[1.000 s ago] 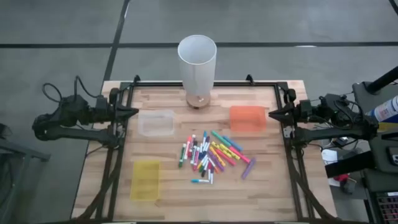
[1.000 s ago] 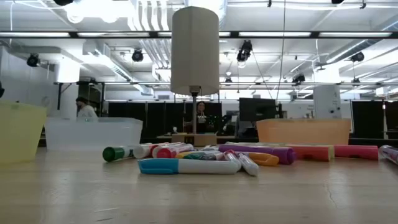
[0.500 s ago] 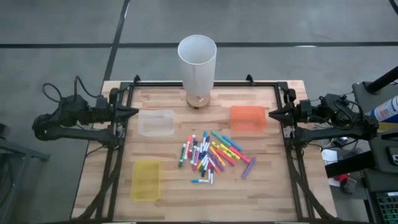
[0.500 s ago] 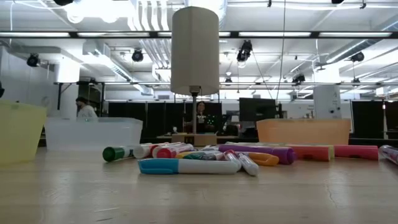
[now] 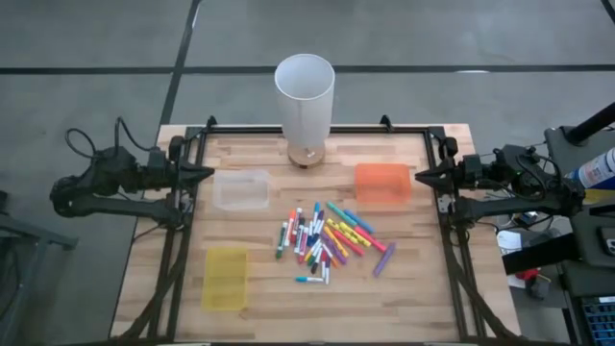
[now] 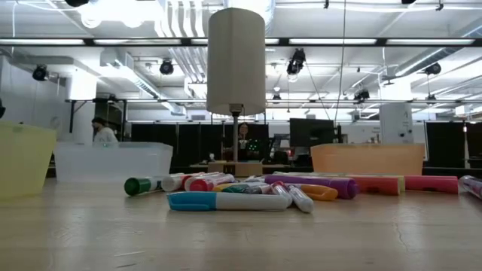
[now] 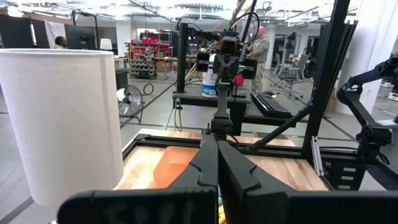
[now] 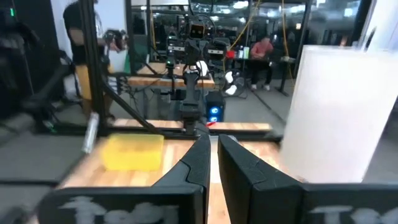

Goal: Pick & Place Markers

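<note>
Nothing had moved since the earlier frames: both arms sat exactly as they had, and the pile lay undisturbed. On the left gripper (image 7: 217, 163) the fingers (image 7: 204, 163) were pressed together, tips meeting in a point and holding nothing; it was parked over the bench's left edge, aimed inward, well apart from any pen. The right gripper (image 8: 213, 163) mirrored it over the right edge, its fingers (image 8: 198, 163) drawn nearly together with only a thin slit between them, also empty. That posture read as a waiting pose, arms kept back so the work area stayed clear. Between them, on the wooden bench (image 5: 404, 293), the markers (image 5: 327, 240) lay in a loose heap toward the middle, many crossing or touching each other, with a purple one (image 5: 383, 259) a little off to the right side and a small blue one (image 5: 309, 280) at the near edge of the heap. From the low view the heap showed as a row of barrels lying flat. Around it stood three open trays, probably set out as drop places: a clear tray (image 5: 241, 189) toward the left, an orange tray (image 5: 382, 183) toward the right, and a yellow tray (image 5: 226, 278) at the near left. A tall white lamp (image 5: 305, 96) stood at the far edge. No marker was in any tray, so the sorting had seemingly not begun.
</note>
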Robot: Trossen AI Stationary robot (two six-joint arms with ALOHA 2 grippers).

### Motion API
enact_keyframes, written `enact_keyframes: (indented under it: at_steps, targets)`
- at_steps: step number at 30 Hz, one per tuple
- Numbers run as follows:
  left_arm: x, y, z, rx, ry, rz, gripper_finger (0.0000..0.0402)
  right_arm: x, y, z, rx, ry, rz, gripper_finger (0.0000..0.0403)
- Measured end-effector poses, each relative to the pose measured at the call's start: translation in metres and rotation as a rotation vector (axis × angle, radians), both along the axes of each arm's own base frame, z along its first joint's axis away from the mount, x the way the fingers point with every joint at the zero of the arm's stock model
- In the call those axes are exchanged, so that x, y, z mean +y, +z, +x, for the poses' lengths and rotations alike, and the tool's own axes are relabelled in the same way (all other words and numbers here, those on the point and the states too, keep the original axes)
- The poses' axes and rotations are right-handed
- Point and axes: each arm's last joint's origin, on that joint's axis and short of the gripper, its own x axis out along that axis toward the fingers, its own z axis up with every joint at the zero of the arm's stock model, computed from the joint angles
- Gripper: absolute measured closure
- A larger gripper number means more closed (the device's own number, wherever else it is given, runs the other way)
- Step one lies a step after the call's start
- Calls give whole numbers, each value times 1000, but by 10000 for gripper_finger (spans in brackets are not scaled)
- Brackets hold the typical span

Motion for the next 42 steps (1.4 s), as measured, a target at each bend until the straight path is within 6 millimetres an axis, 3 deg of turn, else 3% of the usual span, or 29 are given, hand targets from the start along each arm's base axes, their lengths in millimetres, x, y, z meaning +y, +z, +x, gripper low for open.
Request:
enact_keyframes:
  at_steps: [4, 8, 10, 13, 17, 23, 27, 31, 34, 39, 42]
  targets:
    - [0, 0, 0, 0, 0, 0, 401, 0, 0, 0, 3, 0, -269, 374]
    - [0, 0, 0, 0, 0, 0, 401, 0, 1, 1, -12, -2, -334, 374]
    - [0, 0, 0, 0, 0, 0, 401, 1, 6, 3, -59, 17, -216, 374]
    - [0, 0, 0, 0, 0, 0, 401, 1, 18, 8, -175, 32, 134, 374]
    - [0, 0, 0, 0, 0, 0, 401, -4, 33, 14, -351, -72, 445, 374]
    - [0, 3, 2, -32, 2, -27, 401, -7, 48, 12, -525, -106, 601, 374]
    - [0, 12, 11, -136, -10, -262, 401, -8, 52, 13, -584, -100, 690, 374]
    - [0, 16, 19, -194, -32, -544, 401, -9, 46, 31, -535, -145, 769, 374]
    - [0, 15, 24, -189, -22, -615, 401, -8, 35, 54, -420, -147, 769, 374]
    - [0, 15, 32, -206, -33, -798, 401, -2, 17, 95, -215, -3, 870, 374]
    - [-1, 14, 35, -182, -66, -878, 401, 1, 10, 113, -90, 92, 1026, 374]
